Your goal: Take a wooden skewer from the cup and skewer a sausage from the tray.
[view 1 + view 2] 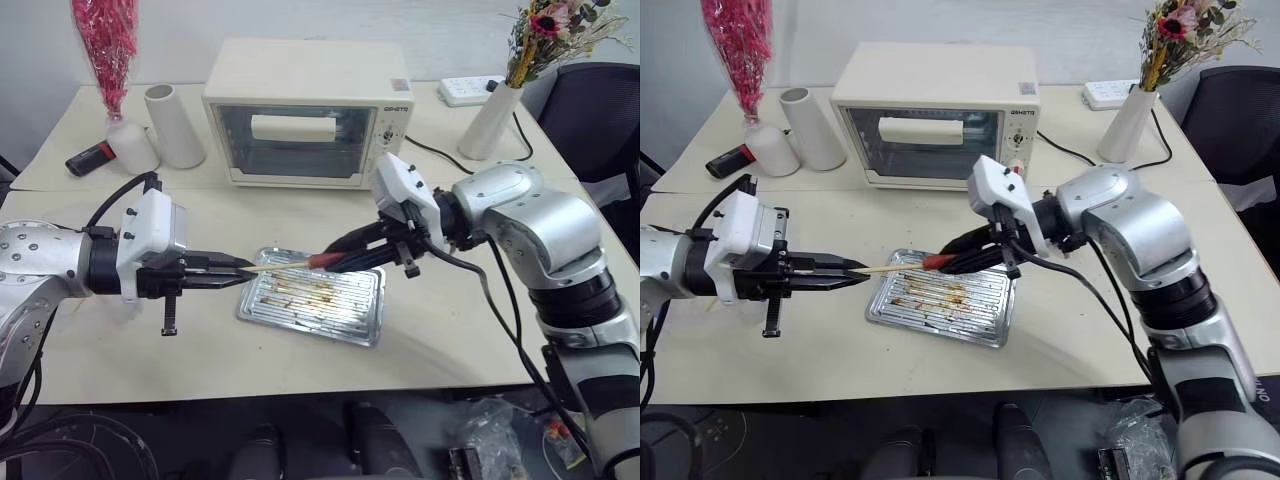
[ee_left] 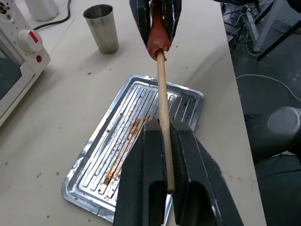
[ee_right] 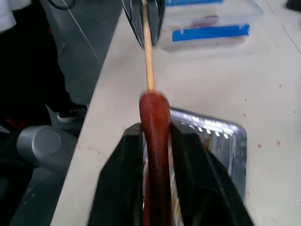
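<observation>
Pale and beige, the counter carries everything seen from the head views. At its back a cream toaster oven is set, with a white cylinder and a white vase of red sprigs to its left, and a second white vase with dried flowers and a power strip to its right. In front of the oven lies the tray, its ridged bottom streaked with brown grease (nothing else is seen lying on it). The cup is seen in the left wrist view, standing upright on the counter beyond the tray, near the oven's corner.

Above the tray the two hands are held facing each other. The left hand is closed tight on the butt end of the skewer, which is held roughly level and points toward the right hand. The sausage lies between the right hand's fingers, which are narrowly parted around it, and the skewer's tip is buried in the sausage's near end.
</observation>
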Robot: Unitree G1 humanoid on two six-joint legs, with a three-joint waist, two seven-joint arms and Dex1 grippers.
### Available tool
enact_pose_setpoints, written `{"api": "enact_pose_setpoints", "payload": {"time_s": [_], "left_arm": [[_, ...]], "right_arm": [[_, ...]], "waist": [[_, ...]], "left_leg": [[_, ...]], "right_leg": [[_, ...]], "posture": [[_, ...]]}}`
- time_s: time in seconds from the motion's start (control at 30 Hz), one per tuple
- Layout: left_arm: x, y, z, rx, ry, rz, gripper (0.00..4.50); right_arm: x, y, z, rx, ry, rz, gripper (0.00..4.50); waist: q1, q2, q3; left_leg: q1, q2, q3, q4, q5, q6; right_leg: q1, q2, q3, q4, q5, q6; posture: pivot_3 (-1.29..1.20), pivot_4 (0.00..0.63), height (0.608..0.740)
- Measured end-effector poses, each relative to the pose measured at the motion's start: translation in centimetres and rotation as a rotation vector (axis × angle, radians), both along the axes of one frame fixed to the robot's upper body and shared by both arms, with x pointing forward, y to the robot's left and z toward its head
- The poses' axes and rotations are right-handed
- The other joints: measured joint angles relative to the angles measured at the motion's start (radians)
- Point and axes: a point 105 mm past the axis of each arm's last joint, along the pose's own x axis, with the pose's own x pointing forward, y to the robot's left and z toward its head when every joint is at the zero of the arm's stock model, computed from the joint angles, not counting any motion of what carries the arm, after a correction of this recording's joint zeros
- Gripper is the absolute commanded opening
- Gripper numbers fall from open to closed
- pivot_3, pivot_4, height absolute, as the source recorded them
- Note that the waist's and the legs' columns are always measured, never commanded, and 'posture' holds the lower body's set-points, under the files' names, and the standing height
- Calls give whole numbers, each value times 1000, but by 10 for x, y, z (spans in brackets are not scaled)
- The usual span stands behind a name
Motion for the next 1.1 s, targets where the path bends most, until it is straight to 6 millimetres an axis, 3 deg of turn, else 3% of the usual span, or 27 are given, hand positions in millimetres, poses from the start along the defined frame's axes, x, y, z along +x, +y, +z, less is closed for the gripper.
{"api": "enact_pose_setpoints", "payload": {"time_s": [0.03,0.23,0.37,0.5,0.7,0.83,1.03,1.1], "left_arm": [[1,0,0,0,0,6,0],[1,13,-7,-24,10,104,0],[-2,29,-13,-56,-16,263,0],[3,62,-24,-86,-69,586,0],[0,132,-28,-132,-145,1096,0],[-3,157,-27,-139,-174,1257,0],[-6,184,-50,-158,-87,1424,0],[-6,187,-51,-156,-86,1460,581]], "right_arm": [[-1,0,1,0,-5,4,2241],[6,-1,3,-4,-69,-17,2241],[23,-8,16,13,-123,-92,2241],[34,-17,35,83,-159,-178,2241],[28,-22,50,171,-114,-219,2241],[22,-19,52,191,-92,-215,2241],[17,-14,53,206,-78,-205,2241],[17,-14,53,209,-79,-208,2290]], "waist": [[1,0,0],[0,0,0],[-2,0,0],[1,0,0],[2,0,0],[2,0,0],[2,-1,-1],[2,-1,-1]], "left_leg": [[0,0,0,0,0,0],[0,0,0,0,0,0],[0,1,0,0,0,0],[0,1,-1,0,0,0],[0,3,-1,0,0,0],[0,3,-1,0,0,0],[0,4,-1,0,0,0],[0,4,-1,0,0,0]], "right_leg": [[0,0,0,0,0,0],[0,-1,0,0,0,0],[0,-1,0,0,0,0],[0,-2,0,0,0,0],[0,-3,0,0,0,0],[0,-3,0,-3,0,0],[0,-3,-1,-3,0,0],[0,-4,-1,-4,0,0]], "posture": [[0,150,740],[0,150,740],[0,150,740],[0,150,740],[0,150,740],[0,150,740],[0,150,740],[0,150,740]]}}
